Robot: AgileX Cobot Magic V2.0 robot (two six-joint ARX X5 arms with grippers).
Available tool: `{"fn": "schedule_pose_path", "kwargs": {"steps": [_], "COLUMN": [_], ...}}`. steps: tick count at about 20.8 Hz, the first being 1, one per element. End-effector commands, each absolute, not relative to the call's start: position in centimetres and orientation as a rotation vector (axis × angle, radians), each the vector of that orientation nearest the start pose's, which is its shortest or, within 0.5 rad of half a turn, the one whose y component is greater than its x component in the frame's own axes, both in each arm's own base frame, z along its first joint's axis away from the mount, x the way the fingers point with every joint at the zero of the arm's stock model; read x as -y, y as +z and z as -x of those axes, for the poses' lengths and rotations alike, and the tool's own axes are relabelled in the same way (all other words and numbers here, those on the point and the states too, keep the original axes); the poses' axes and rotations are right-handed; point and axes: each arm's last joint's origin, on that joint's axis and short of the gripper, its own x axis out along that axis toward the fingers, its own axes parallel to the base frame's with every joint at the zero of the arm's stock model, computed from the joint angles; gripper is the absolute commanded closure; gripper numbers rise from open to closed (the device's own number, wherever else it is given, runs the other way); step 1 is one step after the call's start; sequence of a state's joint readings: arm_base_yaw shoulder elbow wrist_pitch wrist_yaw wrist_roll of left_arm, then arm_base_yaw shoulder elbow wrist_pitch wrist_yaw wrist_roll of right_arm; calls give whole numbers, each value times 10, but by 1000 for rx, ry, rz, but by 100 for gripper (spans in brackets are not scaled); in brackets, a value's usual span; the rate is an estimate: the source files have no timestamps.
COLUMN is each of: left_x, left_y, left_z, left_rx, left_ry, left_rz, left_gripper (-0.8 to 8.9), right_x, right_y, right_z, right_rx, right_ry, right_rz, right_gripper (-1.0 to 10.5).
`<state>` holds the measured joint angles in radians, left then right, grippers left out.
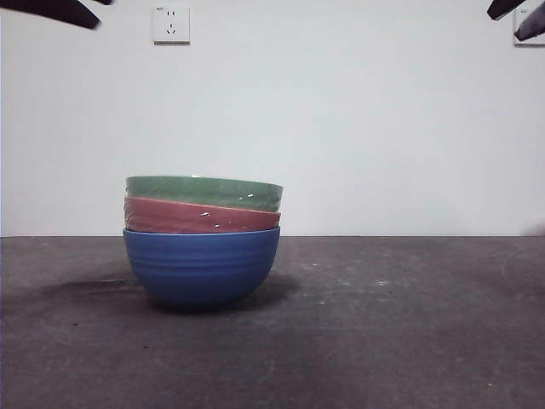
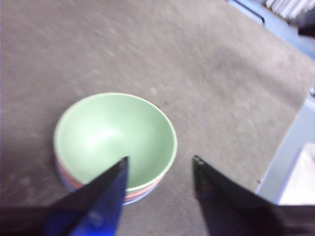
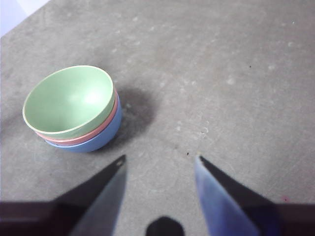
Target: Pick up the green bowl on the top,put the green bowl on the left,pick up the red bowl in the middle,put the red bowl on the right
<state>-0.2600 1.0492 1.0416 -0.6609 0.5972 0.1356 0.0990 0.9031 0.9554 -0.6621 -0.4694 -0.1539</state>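
Three bowls stand nested in one stack on the dark table. The green bowl (image 1: 204, 192) is on top, the red bowl (image 1: 201, 216) sits under it, and a blue bowl (image 1: 202, 264) is at the bottom. The green bowl's pale inside shows in the left wrist view (image 2: 114, 137) and the right wrist view (image 3: 68, 100); the red bowl shows only as a thin rim (image 3: 109, 122). My left gripper (image 2: 158, 166) is open and empty, high above the stack's edge. My right gripper (image 3: 158, 164) is open and empty, above bare table beside the stack.
The grey table (image 1: 409, 324) stretches out to both sides of the stack. A white wall with a socket (image 1: 170, 24) stands behind. Black arm tips show at the top left corner (image 1: 60, 10) and the top right corner (image 1: 515, 13). The table's edge (image 2: 295, 132) lies beyond the left gripper.
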Motion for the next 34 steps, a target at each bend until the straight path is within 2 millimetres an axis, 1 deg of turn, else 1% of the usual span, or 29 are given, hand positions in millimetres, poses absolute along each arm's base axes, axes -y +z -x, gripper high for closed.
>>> {"fn": "schedule_pose_path", "kwargs": {"steps": [1, 6, 9, 11, 13, 15, 16, 18, 19, 20, 23, 26, 28, 30, 31, 33, 34], "left_x": [90, 147, 174, 183, 188, 191, 191, 191, 192, 193, 195, 197, 197, 197, 197, 198, 198], "left_y": [327, 303, 285, 269, 253, 244, 242, 243, 244, 246, 260, 271, 272, 272, 272, 272, 272], "left_z": [-201, -213, -222, -229, -236, -240, -241, -241, -240, -241, -243, -245, -246, -245, -245, -244, -244], "left_rx": [-659, -783, -840, -881, -933, -964, -966, -950, -943, -937, -915, -889, -890, -899, -901, -904, -904], "left_ry": [-909, -908, -909, -895, -880, -875, -862, -870, -873, -873, -885, -887, -887, -889, -894, -934, -933], "left_rz": [-69, -246, -349, -408, -453, -467, -479, -499, -502, -500, -489, -483, -483, -485, -482, -457, -457], "left_gripper": [440, 440, 441, 441, 441, 441, 450, 615, 675, 700, 704, 820, 822, 803, 740, 552, 540], "right_x": [-32, -36, -39, -39, -39, -39, -39, -39, -39, -39, -39, -39, -39, -39, -39, -39, -39], "right_y": [331, 331, 331, 331, 330, 330, 330, 329, 329, 329, 329, 329, 329, 329, 329, 329, 329], "right_z": [-173, -172, -172, -172, -172, -171, -171, -171, -171, -171, -171, -171, -171, -171, -171, -171, -171], "right_rx": [-559, -559, -563, -567, -571, -573, -578, -585, -585, -585, -586, -586, -587, -587, -587, -590, -592], "right_ry": [604, 629, 642, 643, 644, 644, 644, 643, 643, 643, 643, 642, 642, 642, 642, 642, 642], "right_rz": [30, 37, 41, 40, 40, 39, 38, 38, 38, 38, 37, 38, 37, 37, 37, 37, 36], "right_gripper": [690, 694, 694, 694, 695, 695, 695, 695, 695, 695, 696, 697, 697, 697, 698, 698, 698]}}
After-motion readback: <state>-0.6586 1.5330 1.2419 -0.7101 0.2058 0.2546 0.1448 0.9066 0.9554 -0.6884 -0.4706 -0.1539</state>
